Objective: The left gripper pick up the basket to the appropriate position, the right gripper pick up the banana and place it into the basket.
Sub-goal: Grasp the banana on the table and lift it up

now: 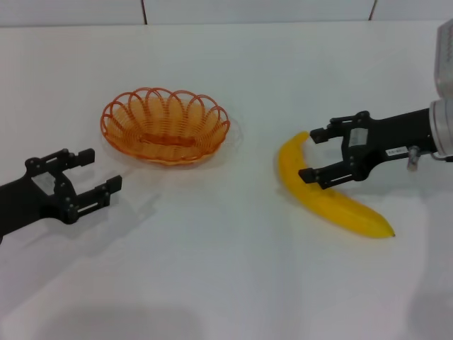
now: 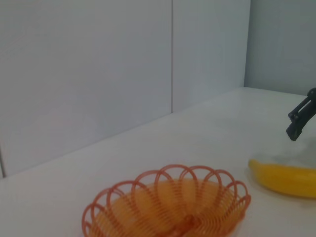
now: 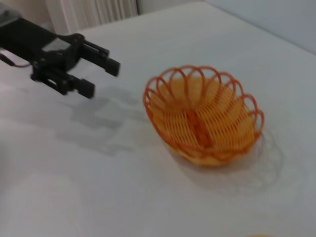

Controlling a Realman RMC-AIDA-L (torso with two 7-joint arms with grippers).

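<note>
The orange wire basket (image 1: 165,125) (image 2: 168,205) (image 3: 203,115) stands empty on the white table, left of centre. My left gripper (image 1: 98,171) (image 3: 100,75) is open at the near left, short of the basket and apart from it. The yellow banana (image 1: 327,193) (image 2: 285,177) lies on the table at the right. My right gripper (image 1: 311,154) is open, its two fingers hovering above the banana's upper end. One of its fingers (image 2: 301,118) shows in the left wrist view.
Bare white table (image 1: 226,276) lies in front of both arms and between basket and banana. A pale wall (image 2: 98,74) rises behind the table's far edge.
</note>
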